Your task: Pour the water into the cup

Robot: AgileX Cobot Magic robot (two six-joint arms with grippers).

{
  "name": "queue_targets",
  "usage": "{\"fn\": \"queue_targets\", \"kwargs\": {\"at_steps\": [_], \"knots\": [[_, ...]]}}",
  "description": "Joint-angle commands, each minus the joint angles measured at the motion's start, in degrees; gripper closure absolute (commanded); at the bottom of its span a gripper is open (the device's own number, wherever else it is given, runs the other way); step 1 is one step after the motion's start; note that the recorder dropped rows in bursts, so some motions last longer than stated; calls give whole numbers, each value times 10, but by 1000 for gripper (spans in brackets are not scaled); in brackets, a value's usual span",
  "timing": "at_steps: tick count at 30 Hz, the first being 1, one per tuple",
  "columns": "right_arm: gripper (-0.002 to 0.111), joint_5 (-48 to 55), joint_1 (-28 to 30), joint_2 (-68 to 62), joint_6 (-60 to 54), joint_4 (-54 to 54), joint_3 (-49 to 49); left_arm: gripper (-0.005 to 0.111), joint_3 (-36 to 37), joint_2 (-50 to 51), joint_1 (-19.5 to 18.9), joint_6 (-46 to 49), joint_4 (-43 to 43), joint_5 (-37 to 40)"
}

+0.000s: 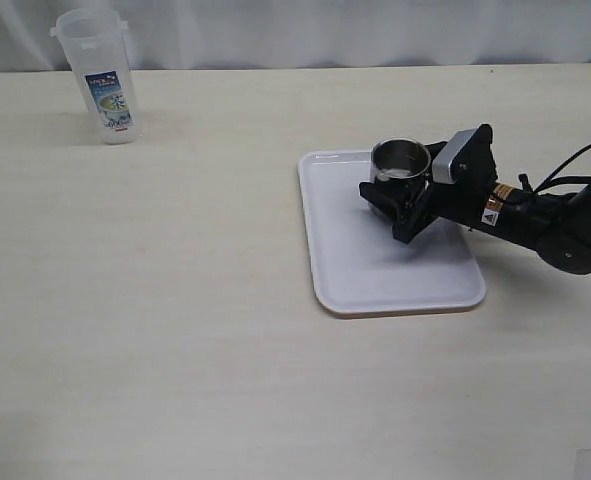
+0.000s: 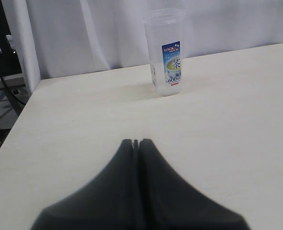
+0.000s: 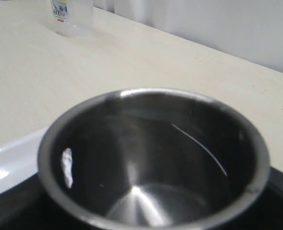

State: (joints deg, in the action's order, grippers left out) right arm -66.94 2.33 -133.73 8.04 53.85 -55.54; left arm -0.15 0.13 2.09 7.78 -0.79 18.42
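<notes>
The cup (image 1: pixel 400 160), a small steel tumbler, stands at the far end of the white tray (image 1: pixel 375 270). My right gripper (image 1: pixel 390 210) reaches in from the right, and its black fingers (image 3: pixel 282 191) press against both sides of the cup. The right wrist view looks straight into the cup (image 3: pixel 151 158); its inside is shiny and I cannot tell if it holds water. The clear plastic jug (image 1: pixel 100 75) with a blue label stands upright at the far left of the table. My left gripper (image 2: pixel 136 142) is shut and empty, well above the table, with the jug (image 2: pixel 166 52) ahead of it.
The tray's edge (image 3: pixel 7 163) shows beside the cup in the right wrist view, and the jug (image 3: pixel 72 17) far behind it. A white curtain hangs behind the table. The table's side edge (image 2: pixel 16 124) shows in the left wrist view. The left arm is out of the exterior view.
</notes>
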Motion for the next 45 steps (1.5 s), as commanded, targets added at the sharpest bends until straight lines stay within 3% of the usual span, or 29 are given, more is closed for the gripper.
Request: {"fn": "queue_targets", "kwargs": {"at_steps": [1,15,17,19,24,27,45], "knots": [[104,-30,3,-6,-9,-6,-4,107,2,-1,6,-2,5,-7],[100,-30,3,-15,4,-9,-4,107,2,-1,6,-2,5,-7],[92,-30,3,-15,7,-14,-4,107,2,-1,6,-2,5,-7],[76,-30,3,-15,7,-20,-4,107,2,-1,6,-2,5,-7],[22,-30,3,-15,13,-19,-4,107,2,-1,6,-2,5,-7],[8,-30,3,-15,18,-19,-4,107,2,-1,6,-2,5,-7],[7,-30,3,45,69,-14,-3,107,2,-1,6,-2,5,-7]]}}
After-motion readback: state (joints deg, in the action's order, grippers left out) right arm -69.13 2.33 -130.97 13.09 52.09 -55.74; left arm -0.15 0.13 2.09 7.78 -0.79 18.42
